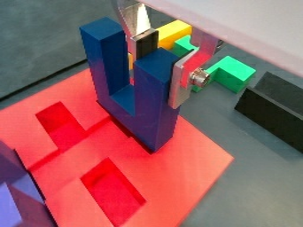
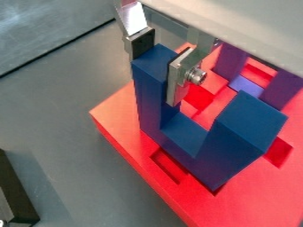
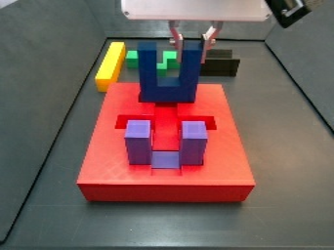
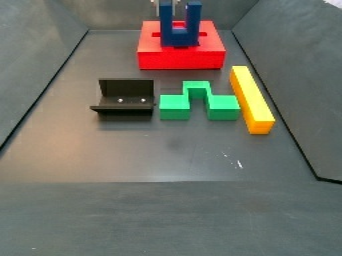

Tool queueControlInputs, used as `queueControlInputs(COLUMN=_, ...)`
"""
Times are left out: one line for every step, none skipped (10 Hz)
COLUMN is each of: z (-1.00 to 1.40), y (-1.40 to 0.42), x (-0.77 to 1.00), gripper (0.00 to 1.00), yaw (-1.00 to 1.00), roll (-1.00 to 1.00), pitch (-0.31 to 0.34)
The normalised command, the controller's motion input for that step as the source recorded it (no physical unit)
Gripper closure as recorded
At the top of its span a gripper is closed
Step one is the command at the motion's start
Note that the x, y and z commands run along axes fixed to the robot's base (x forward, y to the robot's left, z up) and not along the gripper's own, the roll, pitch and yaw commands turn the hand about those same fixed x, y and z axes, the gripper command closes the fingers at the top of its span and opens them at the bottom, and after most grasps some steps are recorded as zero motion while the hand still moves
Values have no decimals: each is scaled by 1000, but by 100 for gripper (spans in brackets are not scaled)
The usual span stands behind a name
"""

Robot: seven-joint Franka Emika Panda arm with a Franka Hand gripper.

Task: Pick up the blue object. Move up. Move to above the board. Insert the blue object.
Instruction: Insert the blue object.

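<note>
- A dark grey floor (image 4: 160,150) enclosed by sloped dark walls is seen in both side views; its near corners are cut off by the frame.
- One board (image 3: 104,156), red and the largest item, is recorded. Its far part is partly masked by the blue object, but most of the board shows in both side views (image 4: 154,55).
- One blue object (image 3: 171,73) stands upright over the board's far end, prongs up. Its base is not seated in a recess.
- One purple U-shaped block (image 3: 163,142) sits in the board's near part.
- One yellow bar (image 4: 251,98), one green block (image 4: 197,101) and one fixture (image 4: 124,99) lie on the floor, apart from the board.
- One gripper (image 1: 160,55) is above the board, its silver fingers (image 1: 183,75) clamped on one prong of the blue object. Its upper body is cut off in every view.
</note>
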Motion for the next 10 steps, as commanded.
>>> queueControlInputs(z=0, y=0, x=0, gripper=100, yaw=-237, roll=-137, pitch=-16)
queueControlInputs(z=0, y=0, x=0, gripper=100, yaw=-129, roll=-164, pitch=0)
queueControlInputs(z=-46, y=0, x=126, gripper=100, yaw=-29, roll=-119, pitch=0)
queueControlInputs(z=-129, y=0, x=337, gripper=100, yaw=0, roll=-89, pitch=0)
queueControlInputs(z=-146, y=0, x=463, gripper=100, yaw=0, roll=-59, pitch=3)
queueControlInputs(z=-183, y=0, x=326, gripper=100, yaw=0, roll=-20, pitch=1)
queueControlInputs(z=-180, y=0, x=223, gripper=100, yaw=0, roll=0, pitch=20)
queueControlInputs(z=-274, y=0, x=146, gripper=100, yaw=0, roll=0, pitch=0)
queueControlInputs(z=-411, y=0, x=163, gripper=100, yaw=0, roll=0, pitch=0)
queueControlInputs(z=-526, y=0, x=194, gripper=100, yaw=0, roll=-1, pitch=-3)
